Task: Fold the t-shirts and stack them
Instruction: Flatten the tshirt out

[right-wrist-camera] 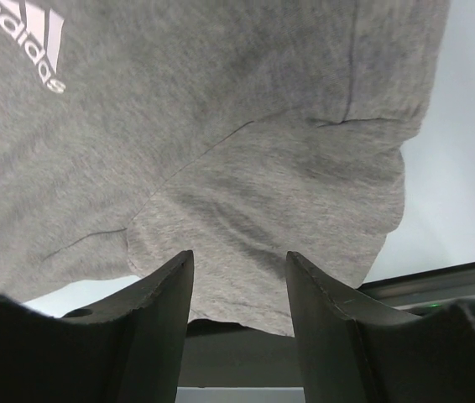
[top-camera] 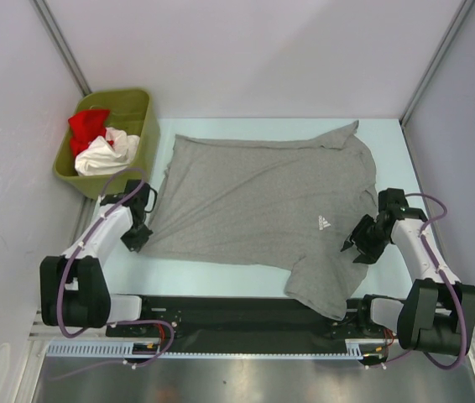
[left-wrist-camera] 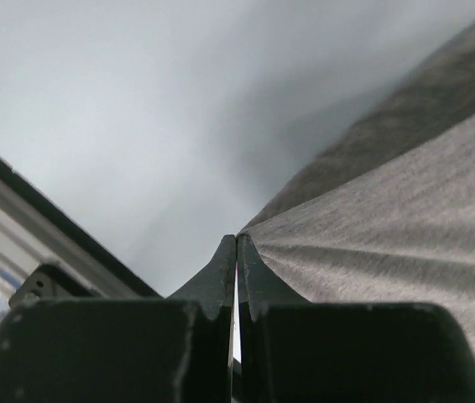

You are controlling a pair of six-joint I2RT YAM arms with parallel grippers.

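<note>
Olive bin (top-camera: 143, 117) w/ red tee (top-camera: 88, 126), white tee (top-camera: 107, 156); L jaws tight on grey tee (top-camera: 263, 193), R jaws apart.

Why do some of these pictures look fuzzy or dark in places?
Top view: even, soft light, with only faint shadows round the grey t-shirt. Left wrist view: the backdrop is a blur, and a dark shadowed band runs along the cloth's upper edge from the left end effector. Right wrist view: the logo and creases are sharp; the right end effector is a dark silhouette.

The grey t-shirt (top-camera: 254, 193) is matt knit cloth, the olive bin (top-camera: 147, 117) smooth plastic.
</note>
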